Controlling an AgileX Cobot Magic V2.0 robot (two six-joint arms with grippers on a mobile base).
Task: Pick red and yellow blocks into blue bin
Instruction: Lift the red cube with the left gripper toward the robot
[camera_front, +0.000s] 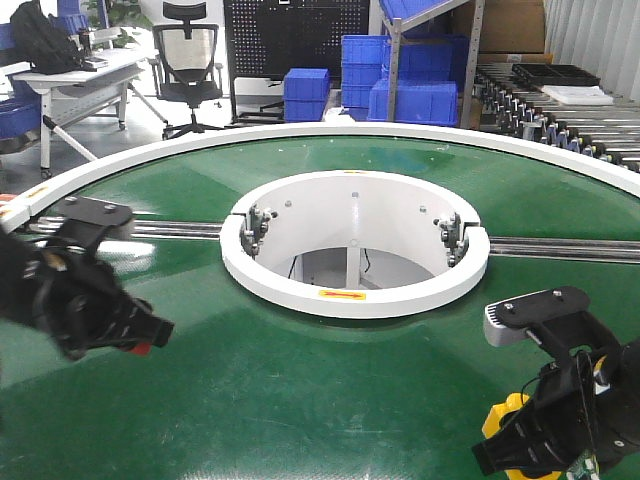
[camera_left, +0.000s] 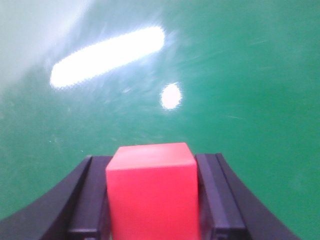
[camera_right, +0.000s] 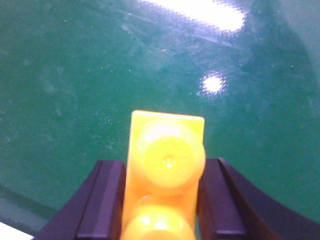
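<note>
My left gripper (camera_front: 150, 335) is shut on the red cube (camera_left: 152, 192), which fills the gap between both black fingers (camera_left: 87, 200) above the green belt; in the front view only a sliver of the cube (camera_front: 140, 348) shows at its tip. My right gripper (camera_front: 510, 440) is shut on the yellow studded brick (camera_right: 165, 175), held between its fingers (camera_right: 102, 205) above the belt; the brick (camera_front: 505, 418) shows at the lower right of the front view. The smooth-walled blue bin is out of view.
The green ring conveyor (camera_front: 330, 400) runs round a white central hub (camera_front: 355, 245) with an open well. Ribbed blue crates (camera_front: 400, 85), a roller conveyor (camera_front: 570, 120), an office chair (camera_front: 190, 65) and a desk (camera_front: 70, 75) stand behind.
</note>
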